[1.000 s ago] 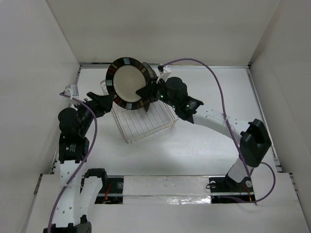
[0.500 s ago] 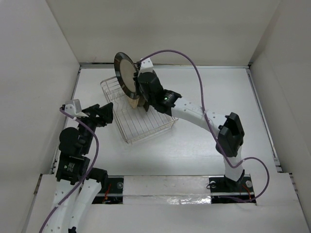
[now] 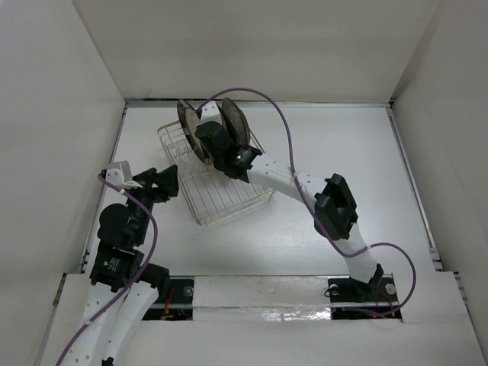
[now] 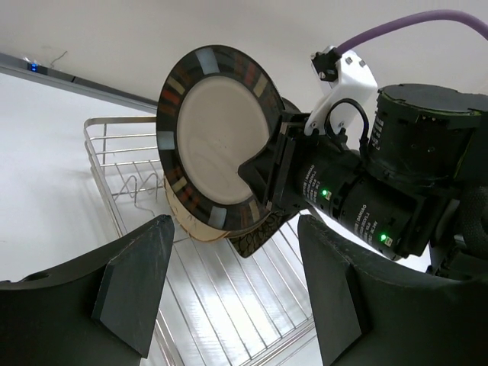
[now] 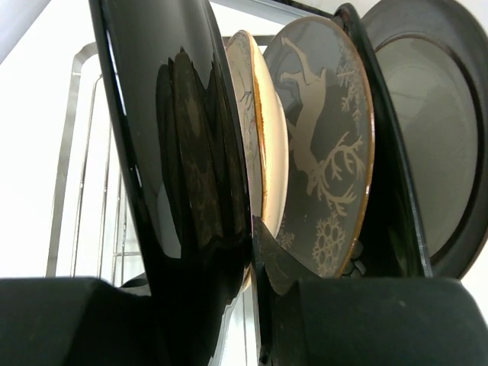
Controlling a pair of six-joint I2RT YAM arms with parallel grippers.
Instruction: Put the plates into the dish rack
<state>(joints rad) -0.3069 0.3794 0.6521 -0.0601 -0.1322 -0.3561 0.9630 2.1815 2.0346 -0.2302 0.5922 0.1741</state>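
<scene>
**Item 1.** Rectangular silver wire dish rack. It stands askew on the white table, toward the far left corner. Its upright divider prongs are at the far end.

**Item 2.** Dark-rimmed round plate with a tan centre. The rim is banded in coloured patches and the back is glossy black. It is on edge, nearly upright, over the rack's far end, at the left outer end of the row of plates. Whether its lower rim sits between the prongs cannot be told.

**Item 3.** Cream round plate with an orange-brown rim. It is on edge in the rack, just beside the black back of item 2.

**Item 4.** Grey round plate with a pale deer and snowflake pattern. It is on edge, close against the cream plate.

**Item 5.** Dark round plate with a grey centre. It is on edge, furthest right in the row.

**Item 6.** Right gripper. The jaws are clamped on the rim of item 2, with one finger on each face of the plate.

**Item 7.** Left gripper. The jaws are spread wide with nothing between them. It hangs just beside the rack's left side, near the table's left edge, and faces the tan centre of item 2.
</scene>
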